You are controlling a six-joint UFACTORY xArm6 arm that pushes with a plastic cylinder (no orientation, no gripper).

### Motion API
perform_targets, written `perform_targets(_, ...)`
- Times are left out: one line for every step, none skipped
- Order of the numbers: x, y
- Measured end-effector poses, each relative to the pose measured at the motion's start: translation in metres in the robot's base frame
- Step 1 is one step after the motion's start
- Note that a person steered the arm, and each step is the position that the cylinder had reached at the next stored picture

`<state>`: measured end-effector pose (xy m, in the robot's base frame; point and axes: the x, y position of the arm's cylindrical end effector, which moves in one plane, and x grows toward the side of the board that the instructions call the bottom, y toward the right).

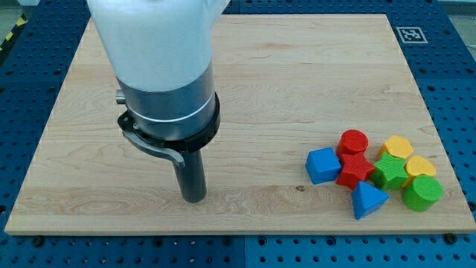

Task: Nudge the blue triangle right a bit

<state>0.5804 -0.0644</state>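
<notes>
The blue triangle (367,199) lies near the view's bottom right, at the bottom of a tight cluster of blocks. It touches the red star (355,170) above it. My tip (194,196) is far to the view's left of the triangle, near the board's bottom edge, with no block close to it.
The cluster also holds a blue cube (323,165), a red cylinder (353,141), a green star (390,172), a green cylinder (422,193), a yellow block (398,147) and a yellow heart (420,166). The wooden board's (297,74) right edge lies just beyond them.
</notes>
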Motion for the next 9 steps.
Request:
perform_targets(0.000,0.000)
perform_targets(-0.002,0.000)
perform_targets(-0.010,0.000)
perform_targets(-0.019,0.001)
perform_targets(-0.024,0.001)
perform_targets(-0.025,0.001)
perform_targets(-0.025,0.001)
perform_targets(-0.022,0.017)
perform_targets(-0.009,0.066)
